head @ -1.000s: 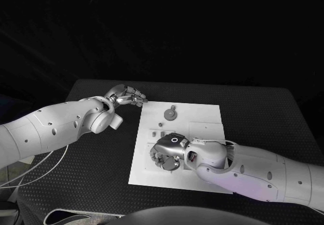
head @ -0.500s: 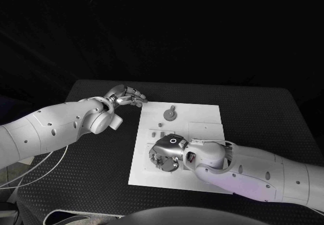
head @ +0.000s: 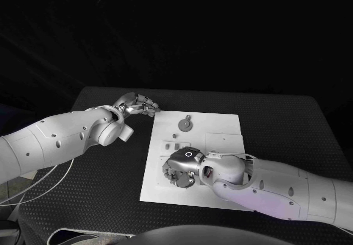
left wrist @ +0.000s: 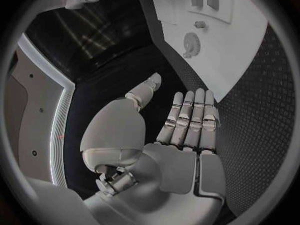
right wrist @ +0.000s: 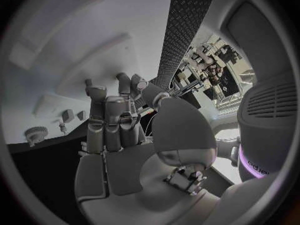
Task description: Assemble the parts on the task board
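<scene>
The task board [head: 221,153] lies flat in the middle of the black desk [head: 96,178], slightly right of the head view's centre, its long side running from the upper middle of the frame down toward the lower middle.

On the upper part of the board a round grey gear-like part [head: 186,123] lies flat, with a small knob just above it. Below it and to the left, two small grey parts [head: 179,136] stand near the board's left edge. A shallow square recess [head: 224,140] sits toward the board's right side.

The right hand [head: 180,171] is at the lower left part of the board, palm down over it, its arm coming in from the lower right of the frame. Its fingers [right wrist: 106,120] curl downward close together toward the board's surface. Whether they have hold of a part there I cannot tell; the spot beneath them is hidden by the hand itself.

The left hand [head: 138,104] hovers over the desk just beyond the board's upper left corner, in the upper left-centre of the head view, apart from the board. In the left wrist view its fingers [left wrist: 190,117] are stretched out straight, side by side, thumb set apart, with nothing in them. The gear-like part [left wrist: 190,43] shows beyond the fingertips on the white board [left wrist: 250,50].
</scene>
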You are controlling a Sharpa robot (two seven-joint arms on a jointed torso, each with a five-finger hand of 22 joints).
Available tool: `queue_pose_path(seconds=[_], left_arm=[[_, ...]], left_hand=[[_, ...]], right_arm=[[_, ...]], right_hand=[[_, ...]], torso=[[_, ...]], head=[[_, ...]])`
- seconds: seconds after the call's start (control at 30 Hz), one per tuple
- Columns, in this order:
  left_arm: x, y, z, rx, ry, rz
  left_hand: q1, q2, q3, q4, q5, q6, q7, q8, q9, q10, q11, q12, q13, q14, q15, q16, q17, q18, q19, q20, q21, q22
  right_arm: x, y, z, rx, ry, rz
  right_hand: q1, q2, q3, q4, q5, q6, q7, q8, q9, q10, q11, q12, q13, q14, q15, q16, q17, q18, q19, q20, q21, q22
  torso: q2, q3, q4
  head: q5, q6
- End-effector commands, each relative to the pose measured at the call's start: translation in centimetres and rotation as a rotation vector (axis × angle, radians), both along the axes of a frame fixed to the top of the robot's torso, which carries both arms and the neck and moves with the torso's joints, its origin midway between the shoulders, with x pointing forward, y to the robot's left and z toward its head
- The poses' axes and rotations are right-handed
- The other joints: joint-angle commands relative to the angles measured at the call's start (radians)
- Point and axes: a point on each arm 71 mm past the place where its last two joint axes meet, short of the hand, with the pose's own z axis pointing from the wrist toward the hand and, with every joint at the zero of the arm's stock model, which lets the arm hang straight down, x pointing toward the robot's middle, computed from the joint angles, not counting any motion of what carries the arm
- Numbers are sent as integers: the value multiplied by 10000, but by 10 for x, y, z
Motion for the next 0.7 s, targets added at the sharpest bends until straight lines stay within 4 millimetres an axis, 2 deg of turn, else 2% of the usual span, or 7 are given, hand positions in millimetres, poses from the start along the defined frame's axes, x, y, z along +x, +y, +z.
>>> queue_pose_path(seconds=[0.03,0.7], left_arm=[[0,-2,1,-95,20,-116],[0,-3,1,-98,28,-130]], left_hand=[[-70,-43,1,70,43,-76,149,44,-14,-76,15,47,-11,-50,12,-64,17,141,-42,30,56,-15],[-76,-43,-1,82,43,-78,149,46,-15,-78,17,48,-21,-54,14,-73,28,144,-41,33,57,-26]], right_arm=[[-1,0,-2,-15,147,26],[15,-12,-13,-565,226,-444]], right_hand=[[23,99,37,8,68,69,-3,73,291,-78,21,-31,2,-21,-45,44,10,573,-27,-54,43,195],[10,111,44,10,67,45,7,52,303,-111,33,-56,28,-43,-33,34,2,573,-54,-47,34,191]], torso=[[5,8,-12],[-1,7,-11]], head=[[1,7],[-14,16]])
